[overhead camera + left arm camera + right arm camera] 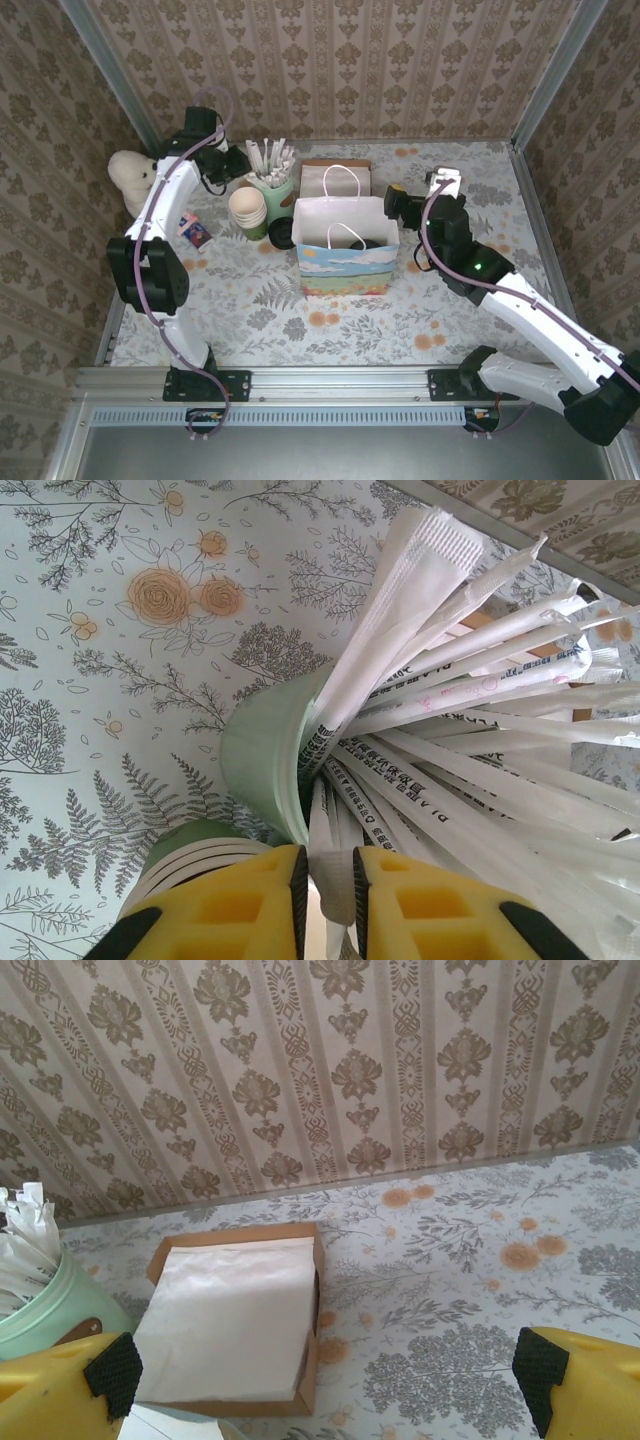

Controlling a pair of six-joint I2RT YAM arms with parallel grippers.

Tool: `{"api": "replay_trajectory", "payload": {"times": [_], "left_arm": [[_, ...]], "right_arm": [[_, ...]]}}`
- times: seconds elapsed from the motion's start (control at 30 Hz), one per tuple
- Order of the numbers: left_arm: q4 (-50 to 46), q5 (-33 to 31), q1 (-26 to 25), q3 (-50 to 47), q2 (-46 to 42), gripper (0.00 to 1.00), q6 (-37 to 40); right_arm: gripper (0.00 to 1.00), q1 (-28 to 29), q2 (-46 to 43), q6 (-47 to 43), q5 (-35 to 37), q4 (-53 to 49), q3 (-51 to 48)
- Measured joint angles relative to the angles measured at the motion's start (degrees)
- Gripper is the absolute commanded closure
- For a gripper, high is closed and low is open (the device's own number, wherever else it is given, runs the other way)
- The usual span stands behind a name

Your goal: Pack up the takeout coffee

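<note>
Left jaws pinch one wrapped stick (322, 830) in the crammed pale green holder (262, 750), right jaws gape empty; lifting may drag neighbouring sticks out or tip it, while the takeout coffee (356, 243) seemingly sits in the paper bag (345, 268) between both jaws.

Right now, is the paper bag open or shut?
Open. The paper bag stands upright with its top spread wide, so the top view looks straight down inside it.

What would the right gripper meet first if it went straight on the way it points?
Probably the patterned back wall ahead of the right gripper; depth is unclear.
</note>
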Motion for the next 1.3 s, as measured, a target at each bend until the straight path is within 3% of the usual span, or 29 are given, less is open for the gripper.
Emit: {"api": "replay_trajectory", "payload": {"times": [0.2, 0.47, 0.6, 1.0, 1.13, 1.3], "left_arm": [[-0.4, 0.2, 0.0, 1.2, 0.0, 0.91, 0.8], [-1.3, 0.3, 0.0, 1.2, -0.3, 0.88, 1.0], [-1.2, 0.2, 0.0, 1.2, -1.1, 0.79, 2.0], [-4.6, 0.1, 0.0, 5.8, -1.0, 0.77, 5.4], [-5.6, -0.3, 0.0, 6.4, -0.4, 0.68, 6.0], [-5.8, -1.4, 0.0, 6.8, 1.1, 0.68, 6.6]], "right_arm": [[0.02, 0.0, 1.5, -0.4, -0.5, -0.2, 0.2], [0.02, 0.0, -0.4, -1.0, -0.4, -0.4, 0.1], [0.02, 0.0, -0.9, -1.2, -0.4, -0.6, 0.1], [0.02, 0.0, -0.9, -1.5, -0.4, -2.1, 0.1], [0.02, 0.0, -0.9, -1.5, -0.4, -2.3, 0.1], [0.02, 0.0, -1.1, -1.5, -0.4, -3.3, 0.1]]}}
